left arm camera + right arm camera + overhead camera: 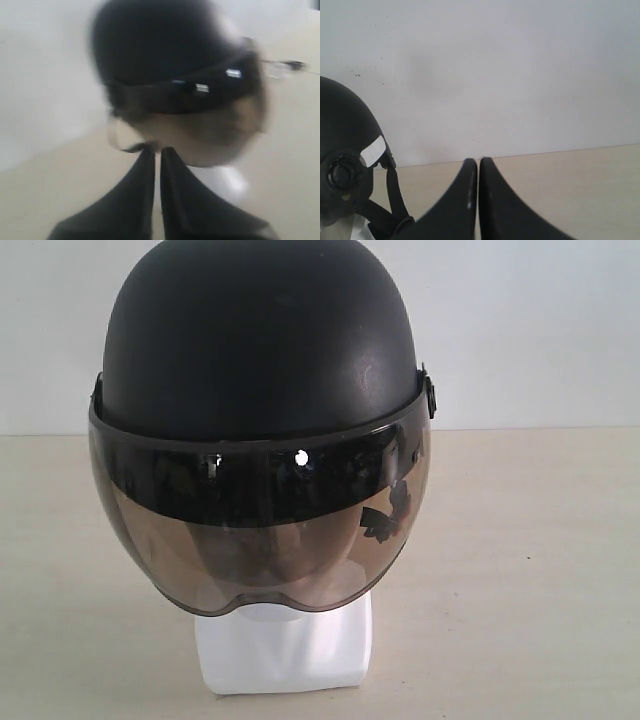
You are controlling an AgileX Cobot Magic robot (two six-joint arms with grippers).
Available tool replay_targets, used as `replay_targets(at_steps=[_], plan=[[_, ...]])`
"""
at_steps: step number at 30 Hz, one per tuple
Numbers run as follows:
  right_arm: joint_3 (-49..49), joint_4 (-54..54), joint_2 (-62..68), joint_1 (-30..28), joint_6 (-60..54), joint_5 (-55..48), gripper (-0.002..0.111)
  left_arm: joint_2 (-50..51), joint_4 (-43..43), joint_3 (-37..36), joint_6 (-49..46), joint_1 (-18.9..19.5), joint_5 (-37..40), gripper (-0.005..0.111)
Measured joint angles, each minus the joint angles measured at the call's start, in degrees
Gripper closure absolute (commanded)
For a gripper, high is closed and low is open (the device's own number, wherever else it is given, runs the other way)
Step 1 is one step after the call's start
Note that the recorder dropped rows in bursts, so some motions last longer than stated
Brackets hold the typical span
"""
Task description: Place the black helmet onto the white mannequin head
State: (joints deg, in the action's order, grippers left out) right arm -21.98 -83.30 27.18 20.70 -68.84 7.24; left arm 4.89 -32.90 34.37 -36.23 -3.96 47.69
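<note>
The black helmet [260, 350] sits on the white mannequin head [285, 650], its smoky visor [260, 540] down over the face; only the head's neck and base show below. No gripper appears in the exterior view. In the blurred left wrist view, my left gripper [157, 149] is shut with nothing between its fingers, its tips close in front of the black helmet [165, 45] and the white base [222, 180]. My right gripper [478, 161] is shut and empty, off to the side of the black helmet [342, 145], whose chin strap [395, 200] hangs down.
A beige table [520, 570] carries the head, with a plain white wall [540, 330] behind it. A thin dark object [290, 64] lies blurred on the table far beyond the helmet in the left wrist view.
</note>
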Motion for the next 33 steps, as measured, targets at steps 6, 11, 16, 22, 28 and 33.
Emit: replay_targets(at_steps=[6, 11, 16, 22, 28, 33], plan=[[0.0, -1.0, 0.0, 0.0, 0.0, -0.1, 0.107, -4.5, 31.4, -10.5, 22.9, 0.6, -23.0, 0.102], [0.0, -1.1, 0.0, 0.0, 0.0, 0.2, 0.107, -4.7, 37.2, -21.8, 32.4, 0.7, -33.5, 0.102], [0.0, -1.1, 0.0, 0.0, 0.1, 0.7, 0.107, -4.7, 37.5, -31.0, 37.7, 0.7, -37.0, 0.102], [0.0, -1.1, 0.0, 0.0, 0.1, 1.1, 0.107, -4.7, 37.5, -34.1, 38.9, 0.7, -34.8, 0.102], [0.0, -1.1, 0.0, 0.0, 0.1, 1.3, 0.107, -4.7, 37.9, -34.2, 39.1, 0.7, -29.8, 0.102], [0.0, -1.1, 0.0, 0.0, 0.1, 1.3, 0.107, -4.7, 38.1, -34.2, 39.2, 0.7, -29.2, 0.102]])
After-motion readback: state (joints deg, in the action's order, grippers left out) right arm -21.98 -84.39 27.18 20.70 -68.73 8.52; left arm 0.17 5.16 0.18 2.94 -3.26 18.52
